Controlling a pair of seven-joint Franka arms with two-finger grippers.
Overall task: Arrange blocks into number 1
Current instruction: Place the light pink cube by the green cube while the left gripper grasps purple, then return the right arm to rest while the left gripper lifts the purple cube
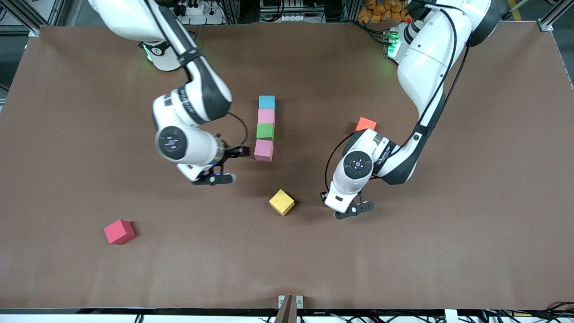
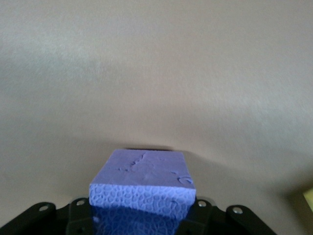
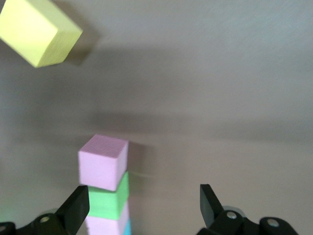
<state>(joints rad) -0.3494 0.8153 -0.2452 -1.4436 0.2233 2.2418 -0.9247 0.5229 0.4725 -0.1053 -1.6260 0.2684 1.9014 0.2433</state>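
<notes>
A line of four blocks lies at the middle of the bench: the blue block point(image 1: 267, 102) toward the robots' edge, then a pink block point(image 1: 266, 116), the green block point(image 1: 265, 131) and a second pink block point(image 1: 263, 150) at its camera-side end. The right hand point(image 1: 228, 165) hangs open just beside that last pink block, holding nothing, so a placement looks finished. The left hand point(image 1: 353, 211), low over the bench near the yellow block point(image 1: 281, 202), is closed on the purple block point(image 2: 143, 183). The step in hand is fetching this cube; next it likely needs lifting and setting flush against the line. The orange block point(image 1: 366, 124) and red block point(image 1: 119, 231) wait apart, the red one toward the right arm's end.
</notes>
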